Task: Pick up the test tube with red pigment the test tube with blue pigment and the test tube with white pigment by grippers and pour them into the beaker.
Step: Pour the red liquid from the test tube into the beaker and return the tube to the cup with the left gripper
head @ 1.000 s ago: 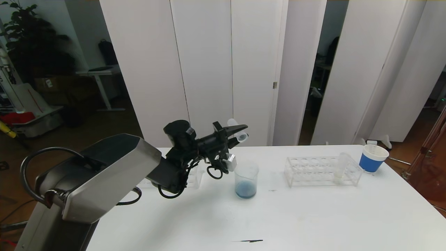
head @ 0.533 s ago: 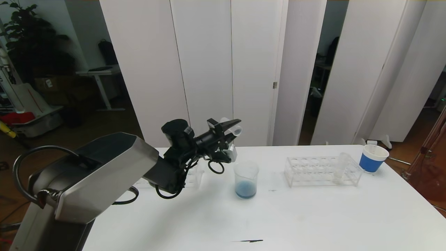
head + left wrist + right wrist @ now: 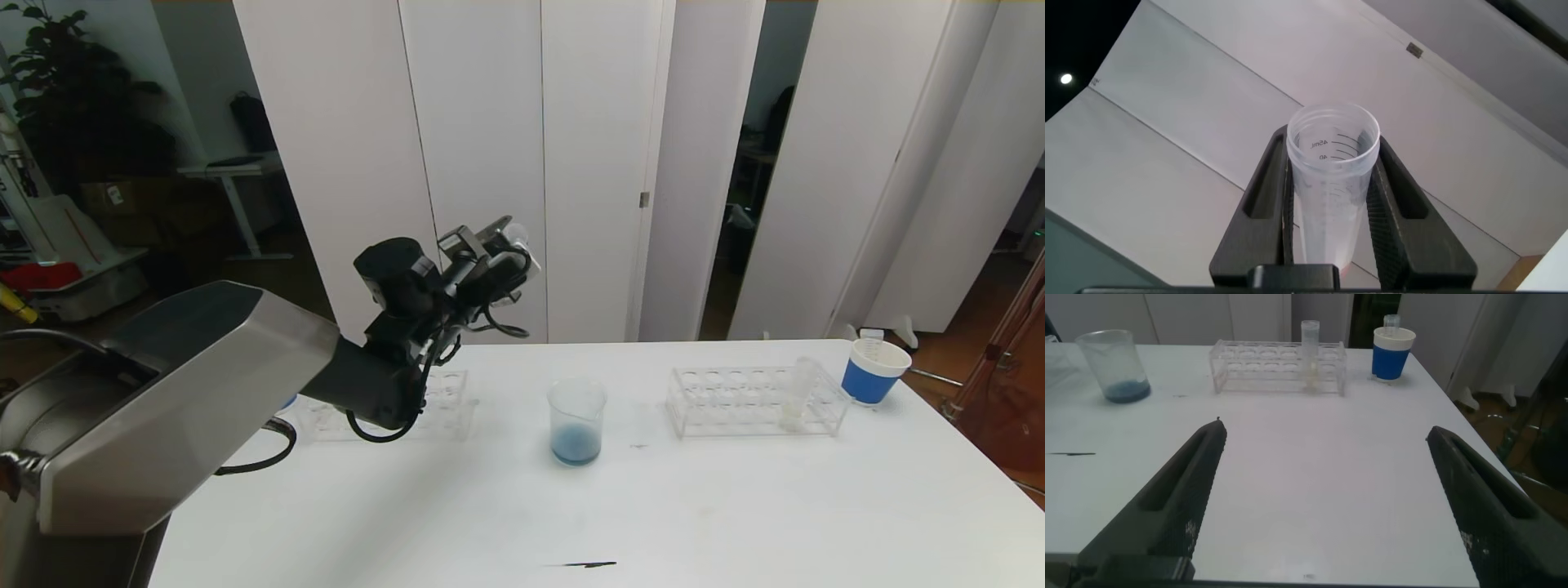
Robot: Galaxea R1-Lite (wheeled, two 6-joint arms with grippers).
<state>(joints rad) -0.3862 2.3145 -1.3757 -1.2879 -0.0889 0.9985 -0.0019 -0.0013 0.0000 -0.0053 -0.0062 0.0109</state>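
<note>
My left gripper point(image 3: 508, 243) is raised above the table's back edge, left of the beaker point(image 3: 576, 420). It is shut on a clear graduated test tube point(image 3: 1333, 180) whose open mouth points away from the wrist; the tube looks almost empty and its pigment colour cannot be told. The beaker stands mid-table with blue liquid at its bottom and also shows in the right wrist view point(image 3: 1114, 366). The test tube with white pigment point(image 3: 796, 396) stands in the right clear rack point(image 3: 735, 402). My right gripper point(image 3: 1327, 431) is open and empty, low over the table's near right part.
A second clear rack point(image 3: 445, 408) lies at the left, partly behind my left arm. A blue-and-white paper cup point(image 3: 873, 371) stands at the back right corner. A thin black mark point(image 3: 581, 563) lies near the front edge of the white table point(image 3: 735, 506).
My left gripper has lifted up and swung back to the left, away from above the beaker, with the tube turning from tipped toward the beaker to mouth-up. The beaker has not moved.
</note>
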